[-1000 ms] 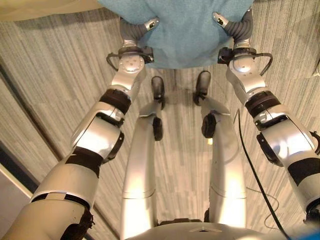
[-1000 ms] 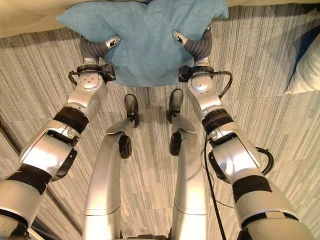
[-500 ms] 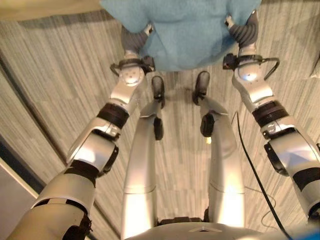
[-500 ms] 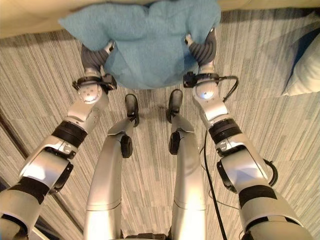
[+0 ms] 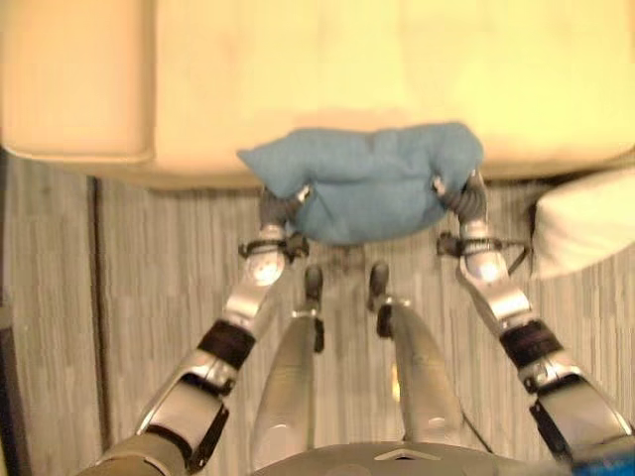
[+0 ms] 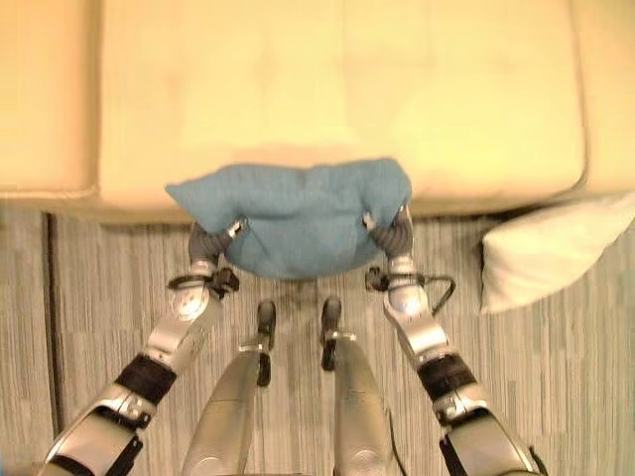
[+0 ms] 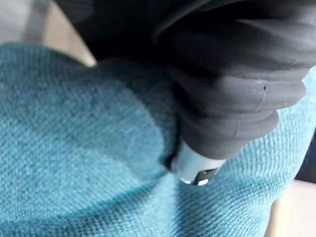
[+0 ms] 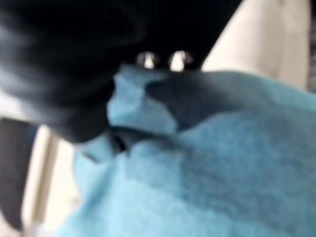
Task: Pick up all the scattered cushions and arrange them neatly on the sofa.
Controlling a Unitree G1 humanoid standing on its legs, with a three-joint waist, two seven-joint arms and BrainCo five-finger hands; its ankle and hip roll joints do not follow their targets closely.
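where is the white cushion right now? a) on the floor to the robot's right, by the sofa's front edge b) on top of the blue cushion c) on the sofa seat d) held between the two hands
a: the white cushion lies on the floor at the robot's right, just in front of the sofa, while the blue cushion is the one carried between the left hand and right hand.

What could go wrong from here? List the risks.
1. The blue cushion hangs at the sofa seat's front edge, not on it; released here, it would likely drop to the floor.
2. The left robot hand and right robot hand grip opposite ends only, so one slip could swing it down.
3. The white cushion lies on the floor to the right, in stepping range.
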